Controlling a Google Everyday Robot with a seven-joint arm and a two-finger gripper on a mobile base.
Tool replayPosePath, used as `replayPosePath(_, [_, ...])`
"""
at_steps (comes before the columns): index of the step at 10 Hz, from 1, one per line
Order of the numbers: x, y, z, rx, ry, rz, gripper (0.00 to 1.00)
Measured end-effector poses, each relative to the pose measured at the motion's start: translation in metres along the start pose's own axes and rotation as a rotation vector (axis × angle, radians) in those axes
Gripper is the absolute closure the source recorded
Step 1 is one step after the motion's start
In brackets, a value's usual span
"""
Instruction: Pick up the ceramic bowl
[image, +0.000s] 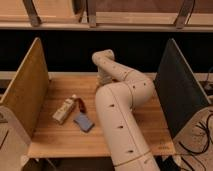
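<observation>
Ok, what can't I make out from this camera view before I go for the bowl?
- Ceramic bowl: nowhere in the camera view; it may sit behind the arm, which covers the middle of the table.
- Gripper: at the table's far middle, below the wrist, its tip hidden by the arm.
- Thin dark red item beside the bottle: too small to identify.

My arm (120, 120) wears a smooth cream shell, plastic by its look, with a soft sheen. My gripper (103, 80) hangs below my wrist over the far side of the table (60, 137), which is pale, matt wood. The left panel (27, 85) looks like light, grainy board. The right panel (180, 90) is dark and matt. The blue pad (83, 122) looks dull.
</observation>
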Motion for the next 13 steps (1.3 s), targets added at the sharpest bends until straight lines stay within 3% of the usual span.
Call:
replayPosePath(4, [-0.015, 0.006, 0.001, -0.035, -0.014, 0.004, 0.8])
replayPosePath(5, [-0.02, 0.007, -0.008, -0.045, -0.032, 0.0, 0.91])
replayPosePath(6, [-0.02, 0.009, -0.022, -0.048, -0.045, -0.014, 0.96])
replayPosePath(9, [0.0, 0.021, -0.065, -0.036, -0.052, -0.063, 0.96])
replayPosePath(13, [0.048, 0.022, -0.093, 0.044, 0.005, -0.104, 0.96])
